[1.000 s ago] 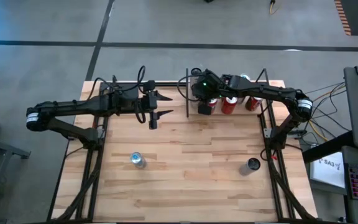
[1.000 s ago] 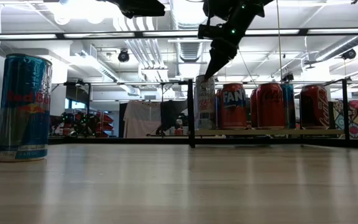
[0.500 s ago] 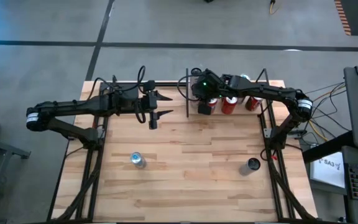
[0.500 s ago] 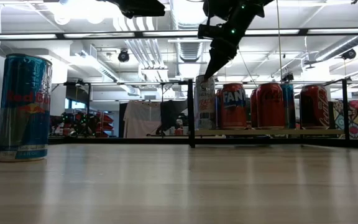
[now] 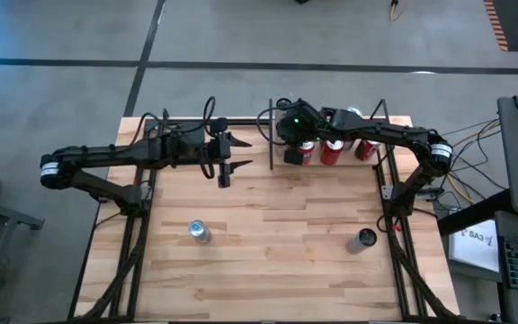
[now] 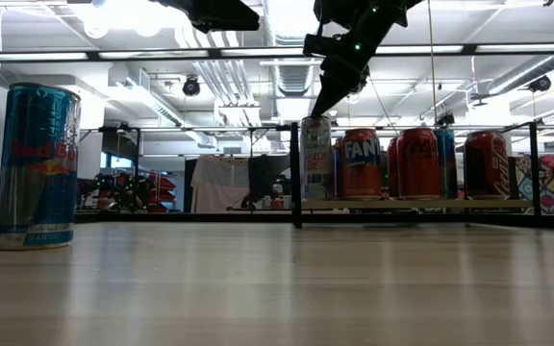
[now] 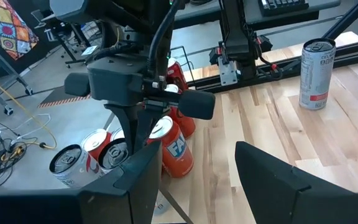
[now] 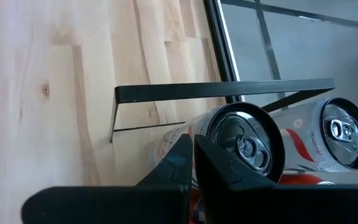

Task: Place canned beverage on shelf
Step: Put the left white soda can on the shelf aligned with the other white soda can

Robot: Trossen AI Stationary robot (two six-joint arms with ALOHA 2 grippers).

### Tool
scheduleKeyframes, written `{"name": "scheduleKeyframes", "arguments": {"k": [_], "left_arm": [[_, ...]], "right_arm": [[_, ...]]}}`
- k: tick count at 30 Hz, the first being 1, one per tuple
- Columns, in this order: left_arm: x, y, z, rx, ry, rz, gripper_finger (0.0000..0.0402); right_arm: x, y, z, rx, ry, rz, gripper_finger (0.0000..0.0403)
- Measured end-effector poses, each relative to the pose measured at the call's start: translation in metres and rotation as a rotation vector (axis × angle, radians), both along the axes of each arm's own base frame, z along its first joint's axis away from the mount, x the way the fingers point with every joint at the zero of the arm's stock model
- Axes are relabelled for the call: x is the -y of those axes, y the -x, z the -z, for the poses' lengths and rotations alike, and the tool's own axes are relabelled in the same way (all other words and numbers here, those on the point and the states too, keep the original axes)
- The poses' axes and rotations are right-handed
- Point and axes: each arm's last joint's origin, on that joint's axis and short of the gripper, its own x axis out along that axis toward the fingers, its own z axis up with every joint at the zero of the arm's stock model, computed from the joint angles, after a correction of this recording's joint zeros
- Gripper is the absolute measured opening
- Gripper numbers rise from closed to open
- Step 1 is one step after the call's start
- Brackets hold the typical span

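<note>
Tabletop [image 5: 277, 234]: we list a butcher-block surface carrying the rack and two loose cans.
Shelf [image 5: 372, 121]: light board edged with black rods and posts, at about 1 o'clock on the tabletop in the high view; its long axis runs from 9 to 3 o'clock.
Shelved cans: a row of red ones, including the Fanta can [image 6: 362, 163], with a pale can [image 6: 315, 159] at the 9 o'clock end. All stand upright, long axes vertical, tops up.
Right gripper [image 5: 294, 135]: fingers pressed together and holding nothing; the tips hang just above the pale can's top and beside it, and we cannot tell whether they touch the rim.
Left gripper [image 5: 236, 152]: fingers parted about halfway, empty, raised over the table at about 11 o'clock, well apart from any can.
Loose silver can [image 5: 199, 231]: upright at about 8 o'clock, axis vertical.
Loose dark-topped can [image 5: 363, 239]: upright at about 4 o'clock.
Step in hand: we judge the pale can placed and the right arm about to come away from it.
Next move: we would lift the closed fingers straight up, clear of the can's top and the black rods, then send either arm for a loose can.
</note>
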Motion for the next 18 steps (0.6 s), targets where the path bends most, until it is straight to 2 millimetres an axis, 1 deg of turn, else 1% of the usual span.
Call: {"name": "scheduleKeyframes", "arguments": {"k": [6,18], "left_arm": [[0.0000,-0.0002,-0.0007,0.007,-0.001,0.000,0.0190],[0.0000,-0.0002,-0.0006,0.006,-0.001,0.000,0.0190]], "right_arm": [[0.0021,0.0010,-0.0001,-0.021,0.042,0.022,0.0009],[0.0054,0.0016,0.0002,-0.019,0.047,0.028,0.0009]]}}
